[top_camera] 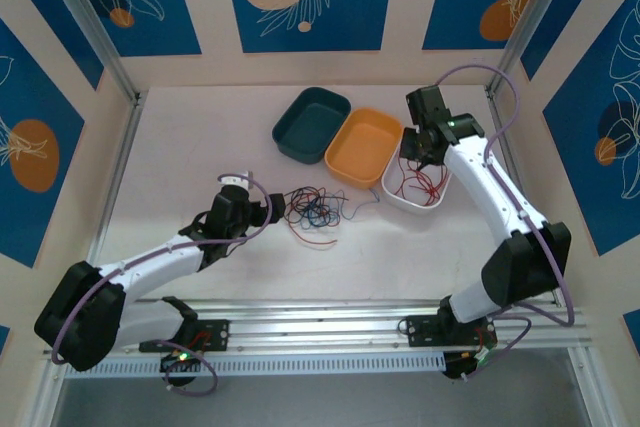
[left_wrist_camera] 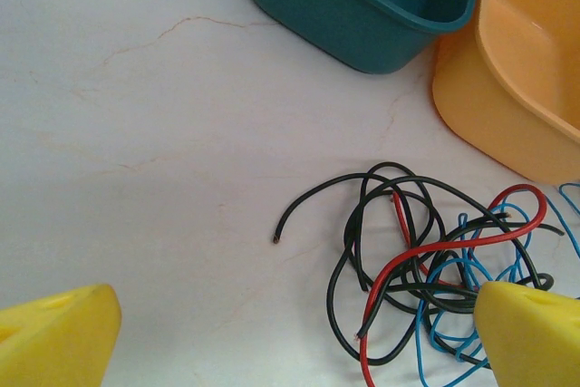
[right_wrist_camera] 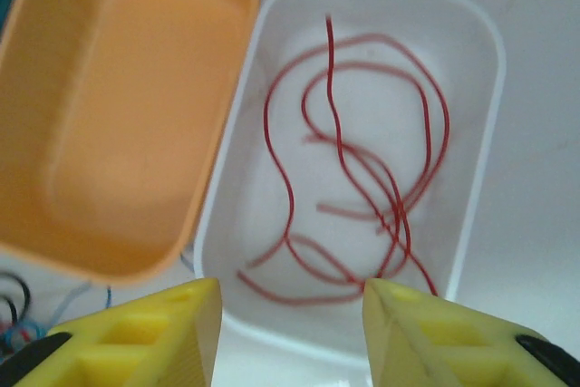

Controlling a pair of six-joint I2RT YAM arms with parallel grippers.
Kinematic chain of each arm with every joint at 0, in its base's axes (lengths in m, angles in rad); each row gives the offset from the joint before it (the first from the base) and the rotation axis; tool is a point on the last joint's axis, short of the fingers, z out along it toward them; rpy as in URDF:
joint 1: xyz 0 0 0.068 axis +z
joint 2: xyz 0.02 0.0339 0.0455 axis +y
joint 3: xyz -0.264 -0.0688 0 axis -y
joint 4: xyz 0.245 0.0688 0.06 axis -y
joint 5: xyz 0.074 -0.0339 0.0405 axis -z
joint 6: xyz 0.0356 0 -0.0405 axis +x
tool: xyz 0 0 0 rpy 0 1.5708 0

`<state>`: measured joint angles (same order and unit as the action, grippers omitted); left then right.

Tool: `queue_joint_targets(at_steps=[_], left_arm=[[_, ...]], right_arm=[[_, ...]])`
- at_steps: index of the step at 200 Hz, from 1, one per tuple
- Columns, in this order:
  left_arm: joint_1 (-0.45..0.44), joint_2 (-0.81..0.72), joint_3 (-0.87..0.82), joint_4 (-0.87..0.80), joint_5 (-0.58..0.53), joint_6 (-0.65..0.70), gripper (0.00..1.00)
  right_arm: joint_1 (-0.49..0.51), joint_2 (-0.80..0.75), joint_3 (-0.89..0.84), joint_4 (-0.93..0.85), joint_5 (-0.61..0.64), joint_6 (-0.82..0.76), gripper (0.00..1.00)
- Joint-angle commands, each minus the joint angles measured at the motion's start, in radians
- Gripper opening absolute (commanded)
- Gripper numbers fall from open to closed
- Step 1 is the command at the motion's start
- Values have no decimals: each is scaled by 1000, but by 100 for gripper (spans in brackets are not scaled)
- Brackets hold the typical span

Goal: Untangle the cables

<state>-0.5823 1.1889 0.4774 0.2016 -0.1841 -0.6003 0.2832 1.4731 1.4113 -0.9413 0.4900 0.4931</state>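
The wide-spread left gripper's (left_wrist_camera: 297, 333) yellow finger (left_wrist_camera: 530, 333) hides part of the tangled thin red, black and blue cables (left_wrist_camera: 435, 246); the right gripper (right_wrist_camera: 292, 333) gapes empty above a white plastic tray's (right_wrist_camera: 490, 88) red wires (right_wrist_camera: 396, 206).

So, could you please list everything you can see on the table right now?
teal bin: one, dark teal, far middle of the table, empty
orange bin: one, orange, right beside the teal bin, empty
white bin: one, white, right of the orange bin
red cables: loose loops, number unclear, red, lying in the white bin
tangled cables: several, black, red and blue, on the table in front of the teal and orange bins
table: one, white, faintly veined
left gripper: one, yellow fingers, open, at the tangled cables
right gripper: one, yellow fingers, open, above the white bin, holding nothing
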Motion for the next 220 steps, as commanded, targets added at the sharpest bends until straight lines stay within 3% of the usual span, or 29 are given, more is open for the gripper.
queue_joint_targets(at_steps=[1, 52, 111, 132, 173, 220], left_arm=[[13, -4, 1, 12, 4, 13, 100], [12, 18, 24, 1, 25, 23, 100], [13, 15, 18, 5, 38, 15, 100], [13, 12, 16, 5, 37, 15, 100], [12, 12, 18, 6, 37, 14, 100], [13, 8, 24, -4, 36, 14, 100]], right_arm=[[-1, -39, -79, -121, -13, 76, 45], [-34, 10, -187, -92, -19, 81, 46], [-114, 142, -135, -4, 2, 7, 41], [-123, 194, -93, -1, 22, -17, 37], [-114, 262, -42, 16, -9, -30, 20], [-78, 298, -9, -21, 8, -18, 19]])
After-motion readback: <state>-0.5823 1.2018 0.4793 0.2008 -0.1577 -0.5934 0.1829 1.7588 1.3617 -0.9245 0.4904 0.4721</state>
